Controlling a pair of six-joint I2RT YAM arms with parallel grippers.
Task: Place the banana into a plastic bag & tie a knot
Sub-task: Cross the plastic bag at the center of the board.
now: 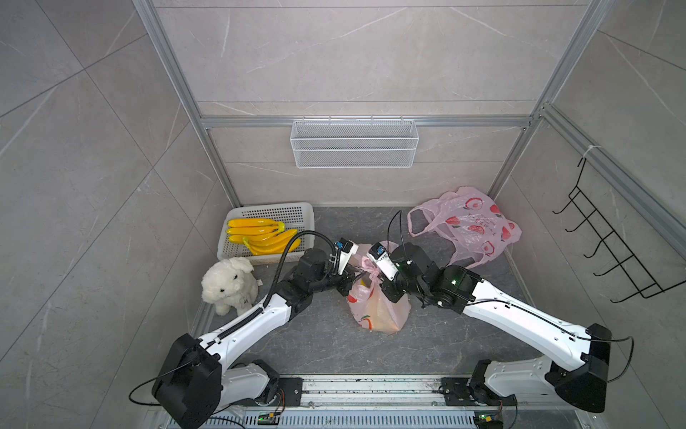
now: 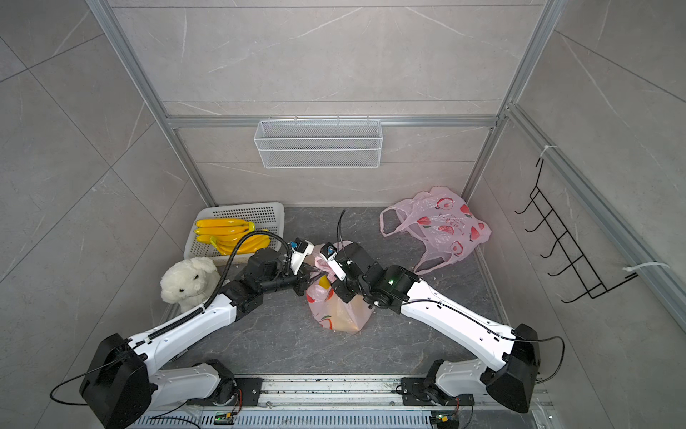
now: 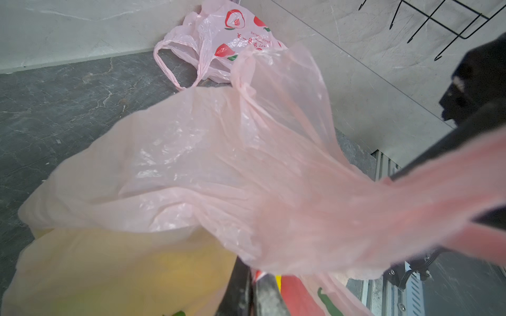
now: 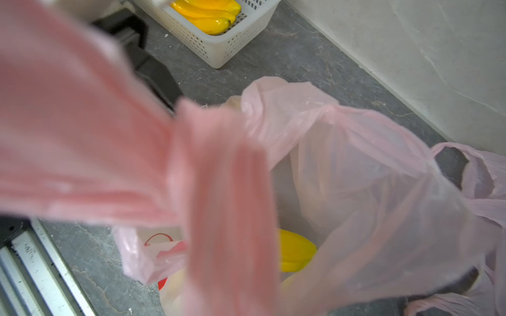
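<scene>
Banana [image 4: 295, 250] inside the plastic bag [image 1: 378, 312] on the tabletop [image 1: 326, 345], left jaws and right jaws each clenched on its handles [image 1: 371, 269]: knot-tying is in hand, and next they likely must pull apart to tighten.

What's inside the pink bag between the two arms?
A yellow banana lies in the pink bag, seen through its mouth in the right wrist view. Bunched plastic covers the rest, so whether anything else is inside cannot be told.
</scene>
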